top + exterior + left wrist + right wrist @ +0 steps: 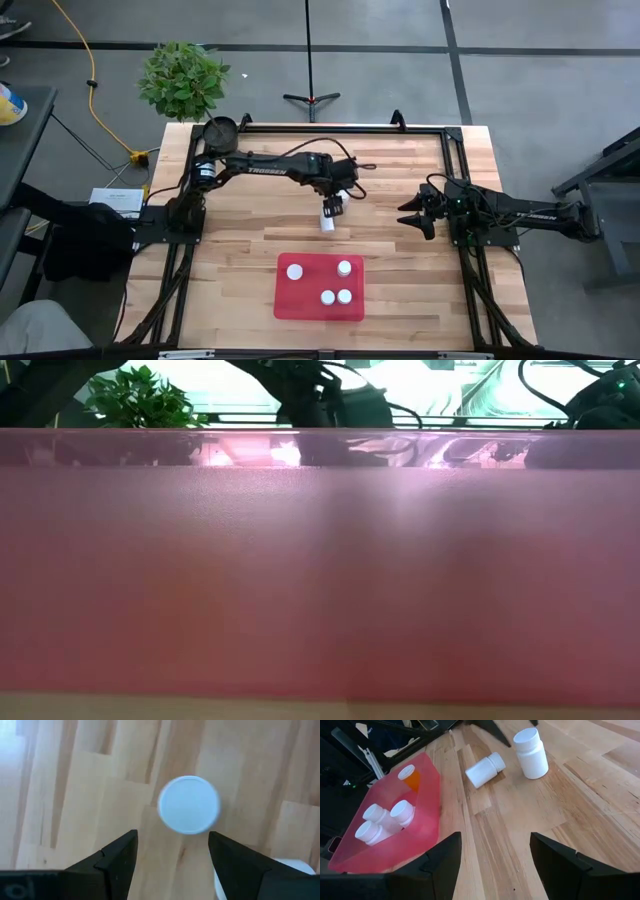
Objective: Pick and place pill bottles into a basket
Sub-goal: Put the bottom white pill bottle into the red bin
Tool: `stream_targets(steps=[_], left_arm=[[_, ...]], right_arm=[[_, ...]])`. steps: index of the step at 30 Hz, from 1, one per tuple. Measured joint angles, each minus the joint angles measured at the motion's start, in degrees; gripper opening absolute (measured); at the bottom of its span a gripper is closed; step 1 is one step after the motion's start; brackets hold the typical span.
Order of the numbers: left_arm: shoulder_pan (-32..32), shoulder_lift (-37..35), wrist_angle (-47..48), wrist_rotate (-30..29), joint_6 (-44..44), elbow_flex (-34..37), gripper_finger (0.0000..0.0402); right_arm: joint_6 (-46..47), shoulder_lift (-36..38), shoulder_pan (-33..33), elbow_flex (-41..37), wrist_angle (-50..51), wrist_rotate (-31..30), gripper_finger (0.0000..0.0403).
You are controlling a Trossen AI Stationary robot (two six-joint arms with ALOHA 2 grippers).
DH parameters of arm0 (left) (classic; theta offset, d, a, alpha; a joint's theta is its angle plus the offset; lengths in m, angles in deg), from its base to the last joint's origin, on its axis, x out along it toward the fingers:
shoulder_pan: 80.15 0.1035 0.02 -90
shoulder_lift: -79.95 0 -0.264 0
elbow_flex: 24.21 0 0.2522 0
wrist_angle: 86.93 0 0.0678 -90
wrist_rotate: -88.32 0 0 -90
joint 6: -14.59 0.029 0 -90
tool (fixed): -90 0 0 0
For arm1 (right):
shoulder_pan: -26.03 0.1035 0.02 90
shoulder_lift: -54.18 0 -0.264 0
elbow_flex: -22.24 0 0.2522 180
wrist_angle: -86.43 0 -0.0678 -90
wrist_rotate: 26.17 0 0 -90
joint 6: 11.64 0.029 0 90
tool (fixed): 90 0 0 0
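The red basket lies near the table's front edge with several white-capped pill bottles standing in it, one of them amber. Its wall fills the low view. Two white pill bottles sit on the wood mid-table. One stands upright on its base, its round cap seen from above; the other lies on its side, nearer the basket. My left gripper hovers open over the upright bottle, pointing steeply down. My right gripper waits open at the table's right side.
A small dark round pot stands at the table's far left corner, with a leafy plant behind it. Black frame rails run along the table's edges. Bare wood lies between the loose bottles and the basket.
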Motion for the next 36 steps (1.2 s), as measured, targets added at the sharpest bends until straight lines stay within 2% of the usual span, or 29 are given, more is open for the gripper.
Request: stream_targets(steps=[10, 17, 36], left_arm=[[2.0, 0.0, -0.2, 10.8, 1.4, 0.0, 0.0276], [2.0, 0.0, -0.9, 8.7, 2.1, 0.0, 0.0276], [1.9, 0.0, -3.1, 9.0, 1.4, 0.0, 0.0276]], right_arm=[[-1.1, 0.0, 0.0, 0.0, 0.0, 0.0, 0.0226], [-1.7, 0.0, 0.0, 0.0, 0.0, 0.1, 0.0226], [-1.7, 0.0, 0.0, 0.0, 0.0, 0.2, 0.0226]])
